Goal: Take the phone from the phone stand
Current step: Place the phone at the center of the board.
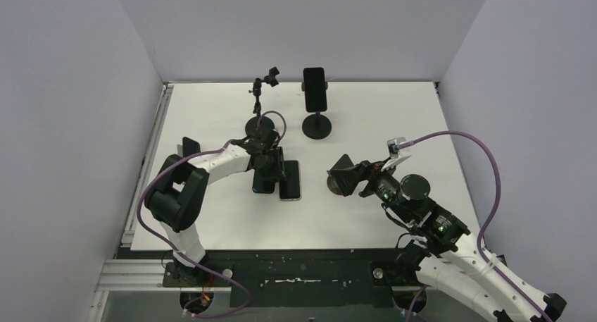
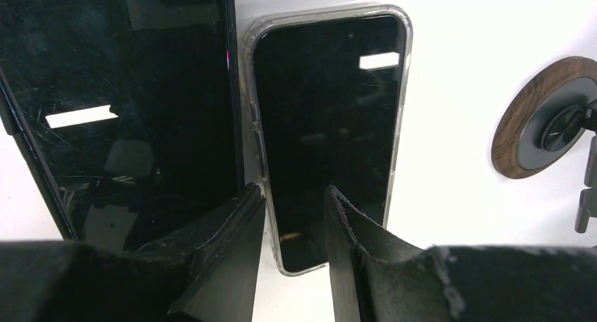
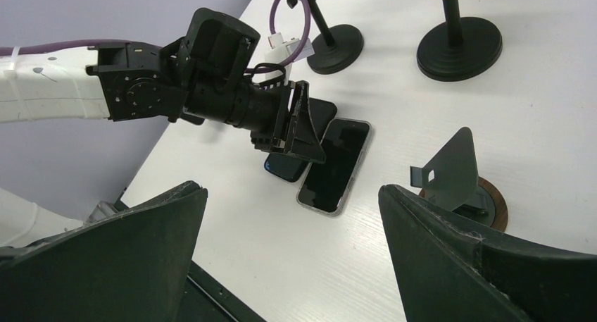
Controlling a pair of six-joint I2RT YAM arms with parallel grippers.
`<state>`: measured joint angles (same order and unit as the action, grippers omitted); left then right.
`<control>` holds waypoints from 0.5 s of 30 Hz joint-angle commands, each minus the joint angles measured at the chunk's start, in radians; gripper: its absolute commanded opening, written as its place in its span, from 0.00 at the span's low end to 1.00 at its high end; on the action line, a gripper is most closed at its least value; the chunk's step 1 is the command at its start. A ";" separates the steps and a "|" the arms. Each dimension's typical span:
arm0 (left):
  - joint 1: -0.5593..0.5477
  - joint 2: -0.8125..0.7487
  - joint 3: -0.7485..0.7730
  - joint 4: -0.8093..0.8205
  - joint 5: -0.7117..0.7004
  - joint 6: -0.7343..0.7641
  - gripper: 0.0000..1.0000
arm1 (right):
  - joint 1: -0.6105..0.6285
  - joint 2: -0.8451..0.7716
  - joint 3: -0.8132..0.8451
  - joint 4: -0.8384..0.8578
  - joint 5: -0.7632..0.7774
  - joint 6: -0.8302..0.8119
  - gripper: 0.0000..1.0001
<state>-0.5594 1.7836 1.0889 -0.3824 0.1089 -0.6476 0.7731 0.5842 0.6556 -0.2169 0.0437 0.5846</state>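
A black phone (image 1: 315,88) stands upright in a black phone stand (image 1: 317,126) at the back middle of the table; only the stand's base (image 3: 459,44) shows clearly in the right wrist view. Two more phones lie flat side by side: a dark one (image 2: 120,110) and one in a clear case (image 2: 327,125). My left gripper (image 1: 271,170) hovers low over them, its fingers (image 2: 232,255) a little apart above the cased phone's near corner, holding nothing. My right gripper (image 3: 292,244) is wide open and empty, above the table near the front right.
An empty clamp stand (image 1: 260,100) stands left of the phone stand. A small stand with a wooden round base (image 3: 493,202) and a tilted grey plate (image 3: 450,168) sits just by my right gripper (image 1: 359,177). Walls close in the table on three sides.
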 commanded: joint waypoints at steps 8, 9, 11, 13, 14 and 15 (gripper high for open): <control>0.010 -0.077 0.058 -0.052 -0.018 0.035 0.35 | -0.001 -0.016 0.001 0.046 -0.004 -0.007 1.00; 0.010 -0.084 0.060 -0.057 -0.017 0.037 0.35 | -0.001 -0.016 0.001 0.044 -0.004 -0.007 1.00; 0.011 -0.102 0.063 -0.065 -0.016 0.042 0.35 | -0.002 -0.018 0.001 0.039 0.002 -0.010 1.00; 0.011 -0.131 0.061 -0.075 -0.017 0.047 0.35 | -0.001 -0.020 0.001 0.031 0.012 -0.013 1.00; 0.010 -0.148 0.058 -0.077 -0.015 0.052 0.35 | -0.001 -0.022 0.001 0.027 0.016 -0.015 1.00; 0.010 -0.167 0.052 -0.075 -0.016 0.056 0.35 | -0.002 -0.023 0.001 0.021 0.022 -0.017 1.00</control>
<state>-0.5541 1.7153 1.1007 -0.4393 0.1005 -0.6209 0.7731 0.5766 0.6556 -0.2176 0.0452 0.5838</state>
